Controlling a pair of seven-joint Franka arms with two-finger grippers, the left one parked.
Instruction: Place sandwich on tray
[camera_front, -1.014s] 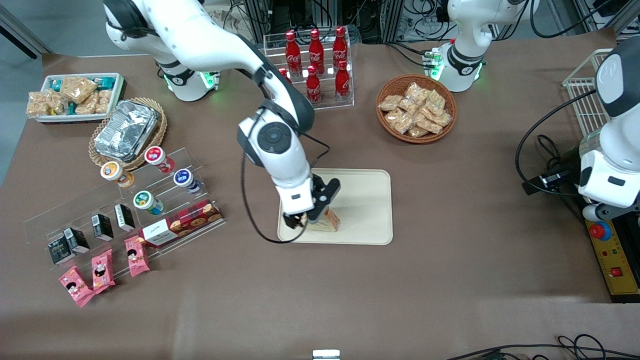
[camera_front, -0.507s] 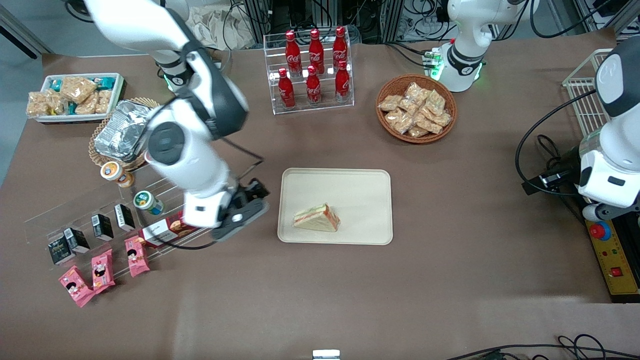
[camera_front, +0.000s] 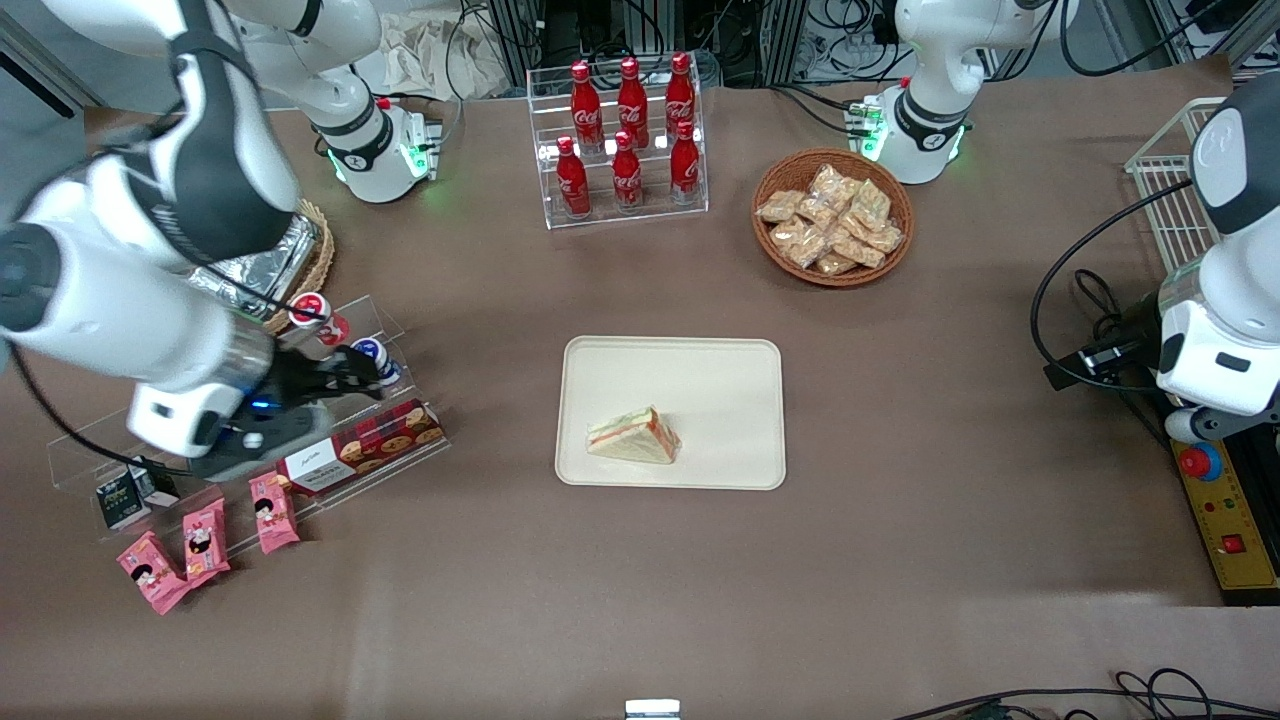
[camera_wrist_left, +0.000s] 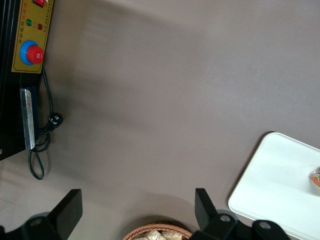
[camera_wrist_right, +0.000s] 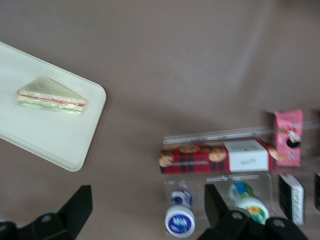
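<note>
Since the sandwich (camera_front: 633, 438) lies flat on the tray (camera_front: 720, 380), close to the tray's camera-side rim, the placing looks done. Risks from here are judgement only. The wedge sits near that rim, toward the corner at the working arm's end, so a knock to the tray could slide it onto the desk (camera_front: 900, 560). The pincer (camera_wrist_right: 147, 196) is released and carries nothing. It hangs well apart from the tray toward the working arm's end, over the clear acrylic shelf (camera_front: 388, 320). If it is low, a sideways swing could tip the cups or shove the cookie box (camera_front: 365, 447).

Counts, near to far, placed against the tray:
- Pink packets (camera_front: 205, 540): three, nearer the camera than the tray, toward the working arm's end.
- Cookie box: one, level with the tray's near rim.
- Sandwich: one. Tray: one.
- Round-lidded cups (camera_front: 370, 357): two show in the front view and the wrist view adds a green-lidded one; the arm may hide more.
- Wicker basket of snack packets (camera_front: 832, 215): one, farther than the tray.
- Cola bottles (camera_front: 627, 150): six in a clear rack, farthest.
</note>
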